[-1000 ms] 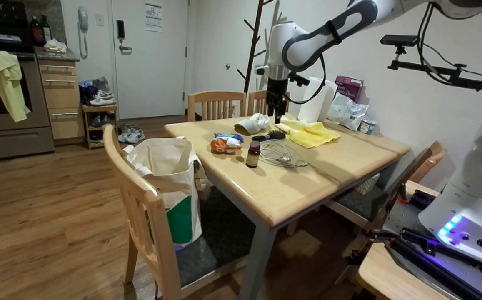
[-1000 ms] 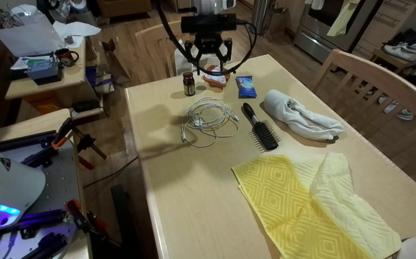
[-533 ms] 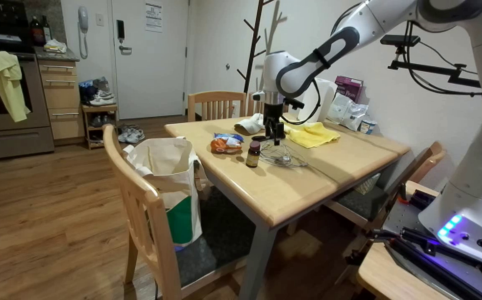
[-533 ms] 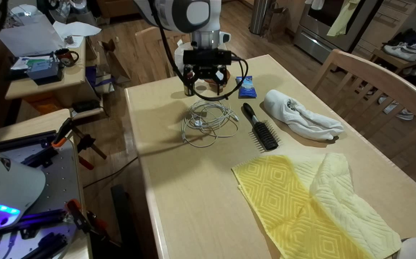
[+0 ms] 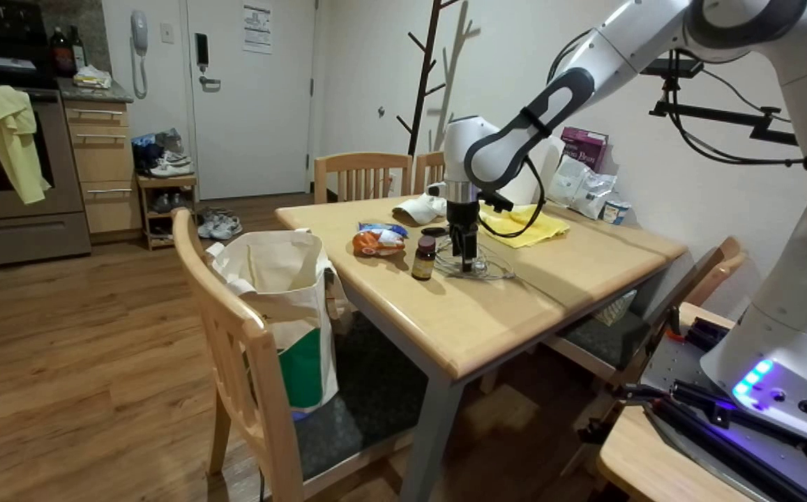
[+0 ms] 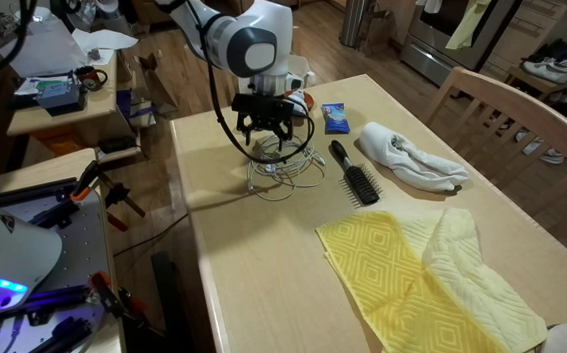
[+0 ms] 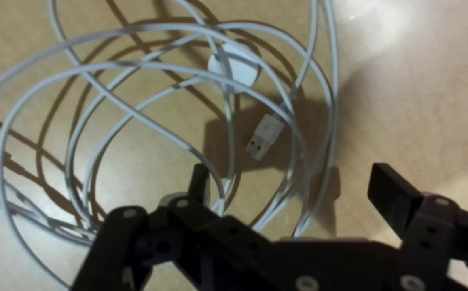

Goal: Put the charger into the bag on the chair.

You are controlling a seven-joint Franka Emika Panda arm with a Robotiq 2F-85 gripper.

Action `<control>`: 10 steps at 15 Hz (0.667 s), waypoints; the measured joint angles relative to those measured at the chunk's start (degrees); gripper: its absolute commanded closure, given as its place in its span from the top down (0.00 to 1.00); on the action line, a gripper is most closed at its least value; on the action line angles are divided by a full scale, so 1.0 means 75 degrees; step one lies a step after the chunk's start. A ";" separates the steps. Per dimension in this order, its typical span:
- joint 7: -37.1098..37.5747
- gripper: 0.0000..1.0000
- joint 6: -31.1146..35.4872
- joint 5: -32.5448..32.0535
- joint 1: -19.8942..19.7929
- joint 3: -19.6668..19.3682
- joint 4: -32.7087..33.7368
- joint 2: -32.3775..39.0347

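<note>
The charger is a loose coil of thin white cable (image 6: 297, 185) lying on the wooden table (image 6: 244, 255). In the wrist view its round white puck (image 7: 238, 68) and a USB plug (image 7: 269, 129) show inside the loops. My gripper (image 7: 292, 182) is open, low over the coil, with several strands between its fingers and none clamped. It also shows in both exterior views (image 5: 467, 268) (image 6: 264, 142). The cream and green tote bag (image 5: 302, 369) stands open-topped on the chair (image 5: 368, 394) at the table's end. In an exterior view the bag (image 6: 300, 66) is partly behind the arm.
A brown bottle (image 5: 424, 259) stands close beside the gripper. An orange packet (image 5: 378, 243) and a blue bar (image 6: 335, 118) lie near the bag's end. A black brush (image 6: 361, 184), a white cap (image 6: 410, 157) and a yellow cloth (image 6: 401, 274) lie on the table.
My gripper has come down from high above the table to just over the cable coil, staying open. The charger, the bag and the other objects have not moved.
</note>
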 measured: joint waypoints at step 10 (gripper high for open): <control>0.0889 0.44 0.0655 0.0439 -0.0078 0.0024 -0.0295 0.0103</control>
